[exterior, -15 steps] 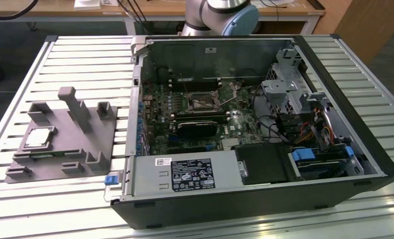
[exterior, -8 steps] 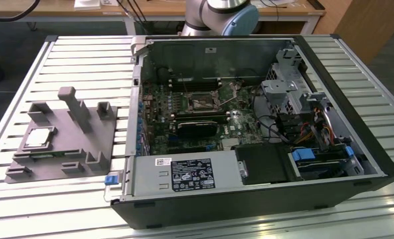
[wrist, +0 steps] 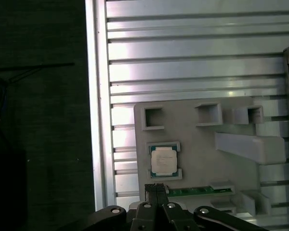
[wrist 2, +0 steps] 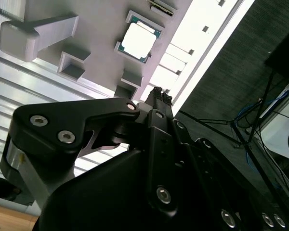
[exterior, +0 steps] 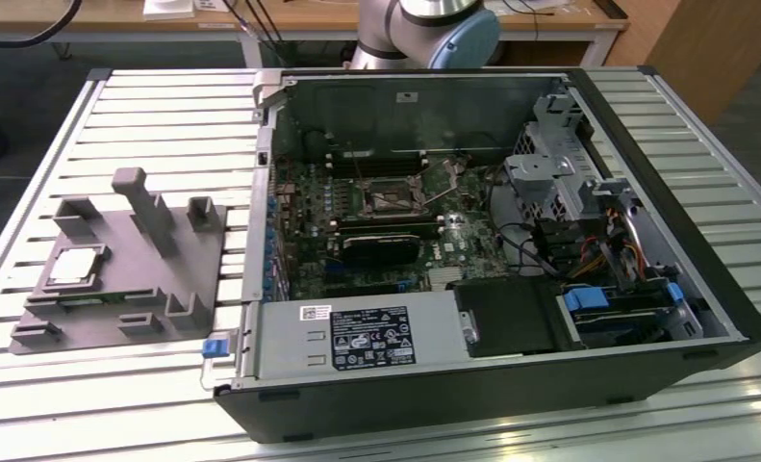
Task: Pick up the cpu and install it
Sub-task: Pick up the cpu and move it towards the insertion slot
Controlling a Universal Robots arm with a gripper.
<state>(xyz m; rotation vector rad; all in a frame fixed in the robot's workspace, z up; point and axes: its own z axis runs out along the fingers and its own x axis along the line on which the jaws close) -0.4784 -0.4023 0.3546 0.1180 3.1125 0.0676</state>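
Fingertips (wrist: 152, 189) of the gripper (wrist: 156, 186) are pressing together with nothing between them, as we are seeing in the first wrist view. The gripper is hovering near the cpu (wrist: 164, 161) and is not touching it. We are finding the cpu lying flat in a square recess of the grey tray (exterior: 137, 289), in the lower left of the frame at the exterior view's left. The open computer case (exterior: 483, 399) is taking up the centre and right, its socket (exterior: 391, 197) sitting well apart from the tray.
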